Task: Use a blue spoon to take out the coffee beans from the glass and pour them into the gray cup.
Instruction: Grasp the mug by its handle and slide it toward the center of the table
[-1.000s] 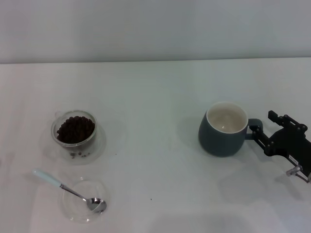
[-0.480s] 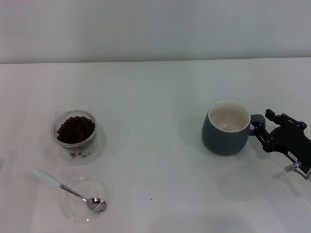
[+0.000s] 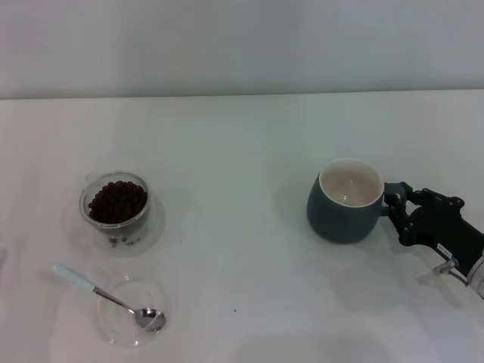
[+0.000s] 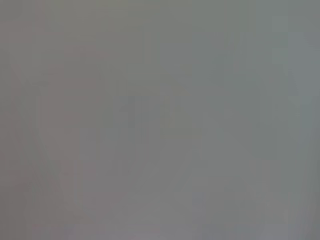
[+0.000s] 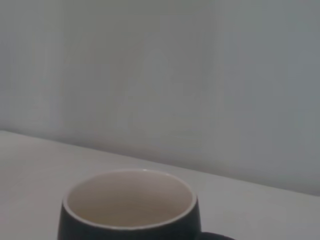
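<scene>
Right gripper (image 3: pixel 393 206): right side of the head view, its fingers closing on the handle of the gray cup (image 3: pixel 344 201).
Gray cup: right of centre, upright, off-white inside with nothing in it; the right wrist view shows its rim (image 5: pixel 131 200).
Glass (image 3: pixel 116 203): left of the frame, holding the coffee beans (image 3: pixel 117 201); a few stray beans lie just below it.
Blue spoon (image 3: pixel 102 296): lower left, its bowl resting in a shallow clear dish (image 3: pixel 128 311), handle pointing to the upper left.
Left gripper: not visible.
</scene>
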